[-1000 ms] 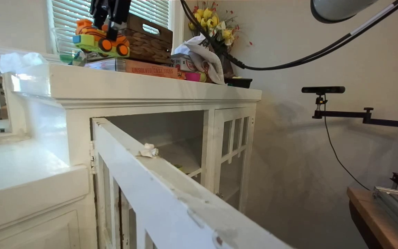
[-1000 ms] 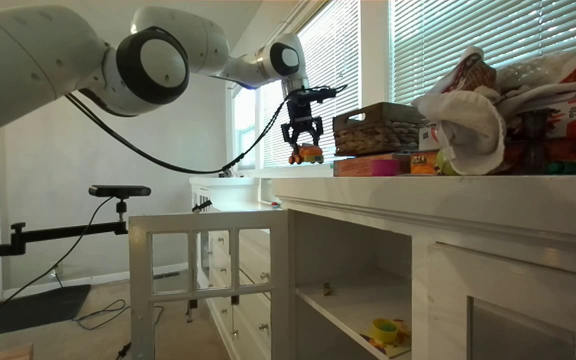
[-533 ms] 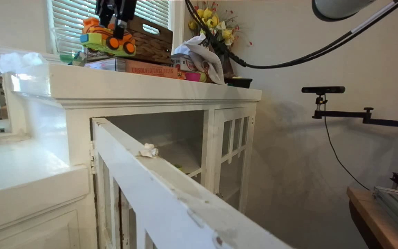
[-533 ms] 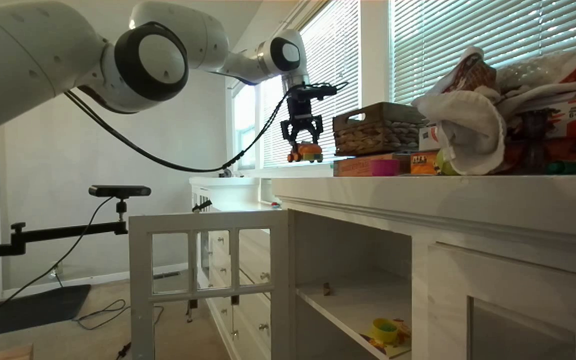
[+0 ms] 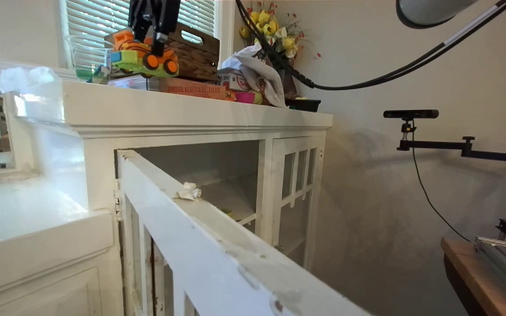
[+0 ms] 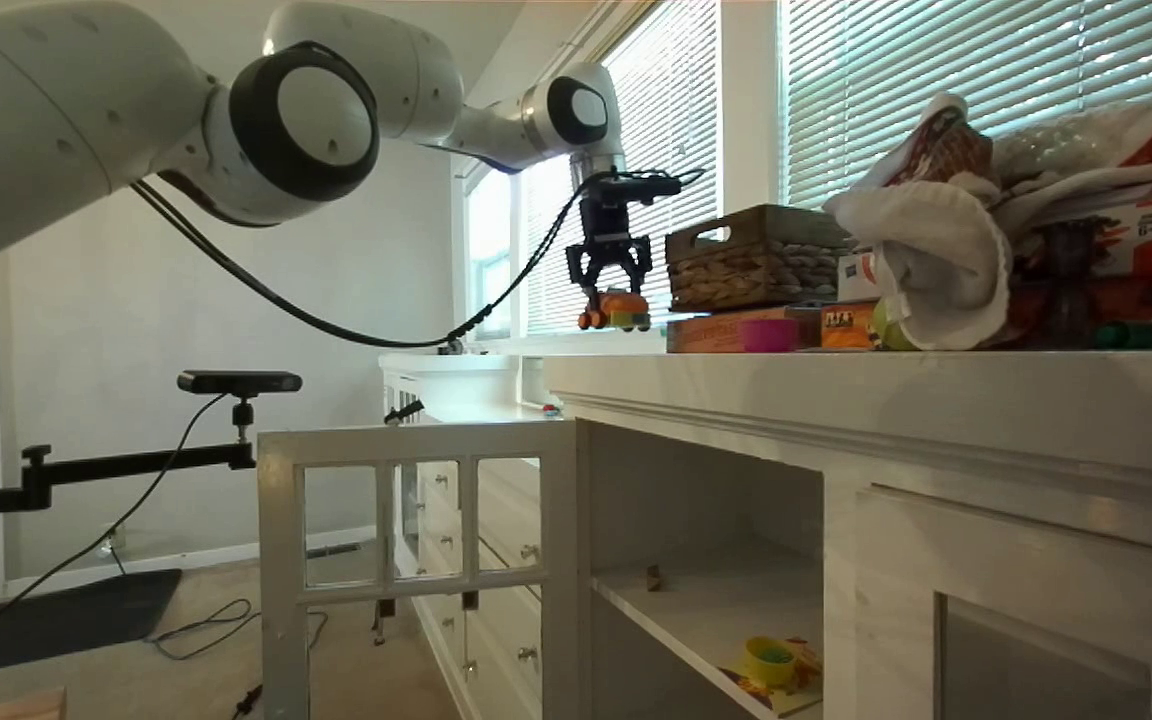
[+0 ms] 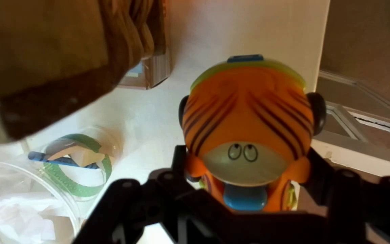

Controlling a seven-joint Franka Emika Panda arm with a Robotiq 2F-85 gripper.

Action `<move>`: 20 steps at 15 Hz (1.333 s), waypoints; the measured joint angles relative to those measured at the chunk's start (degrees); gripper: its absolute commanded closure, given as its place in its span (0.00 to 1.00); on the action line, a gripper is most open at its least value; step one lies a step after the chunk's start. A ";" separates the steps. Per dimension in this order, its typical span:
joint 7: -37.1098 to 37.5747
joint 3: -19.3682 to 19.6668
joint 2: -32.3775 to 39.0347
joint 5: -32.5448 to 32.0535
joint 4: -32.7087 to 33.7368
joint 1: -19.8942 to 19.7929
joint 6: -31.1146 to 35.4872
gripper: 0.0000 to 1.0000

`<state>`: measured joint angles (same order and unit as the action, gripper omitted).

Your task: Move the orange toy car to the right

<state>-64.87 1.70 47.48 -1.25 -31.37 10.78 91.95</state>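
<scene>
Orange plastic fills our hand (image 7: 247, 154): we have the toy car (image 5: 141, 55) pinched in it, held clear of the tabletop (image 7: 242, 30) below the hand. We judge this to be the carrying step; the next move calls for a level shift to the right, giving the wicker basket (image 6: 761, 265) near the hand room, before we lower the toy car and let go.

The orange-and-green plastic toy car (image 7: 245, 115) looks smooth and shiny, my black gripper (image 7: 248, 159) dull. The white-painted cabinet top (image 5: 191, 107) shines; by its front edge, crumpled white cloth (image 6: 941, 265) looks soft. The woven brown basket (image 6: 776, 275) looks rough.
</scene>
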 measured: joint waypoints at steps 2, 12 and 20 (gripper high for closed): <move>-0.07 0.00 0.00 0.00 -0.06 -0.18 -0.04 0.45; -0.11 -0.11 0.00 0.01 -2.40 -0.49 -0.56 0.45; -0.11 -0.41 -0.68 0.09 -5.10 -0.90 0.07 0.45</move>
<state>-64.98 1.29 46.79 -1.15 -36.47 9.87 92.02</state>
